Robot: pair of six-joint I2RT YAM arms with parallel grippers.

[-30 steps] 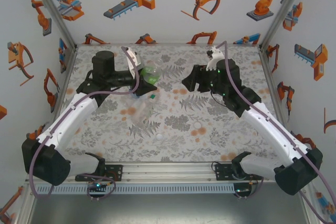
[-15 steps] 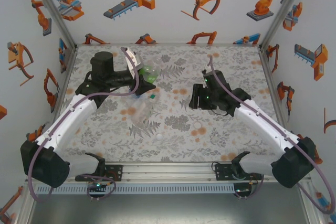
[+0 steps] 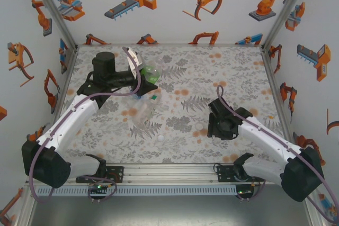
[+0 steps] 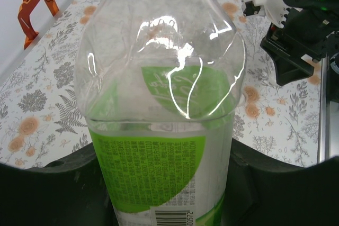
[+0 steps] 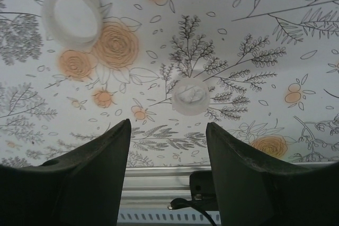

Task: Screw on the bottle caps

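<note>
- Right gripper (image 5: 167, 124) nearest us, jaws parted, nothing between them, hanging low over the floral-printed table (image 3: 233, 72).
- What's under it?
- One small white round plastic cap (image 5: 189, 97) lying loose just off the fingertips, and a second white cap (image 5: 71, 11) further aside.
- So neither is on a bottle. Further out?
- Mid-table, what looks like the slim clear plastic bottle (image 3: 141, 116) on its side, hard to pick out against the pattern. Just beyond it is a little green patch.
- And at the back?
- Left gripper (image 4: 164, 199) clamped round the lower body of the rounded clear plastic bottle with the green label (image 4: 159, 78).
- Any writing?
- Barcode at the label's foot, digits 00572 beneath. White script shows through from the far side, unreadable, and the small print is too fine.
- Score?
- Two caps loose, none screwed on by my reckoning. Both are left to do.
</note>
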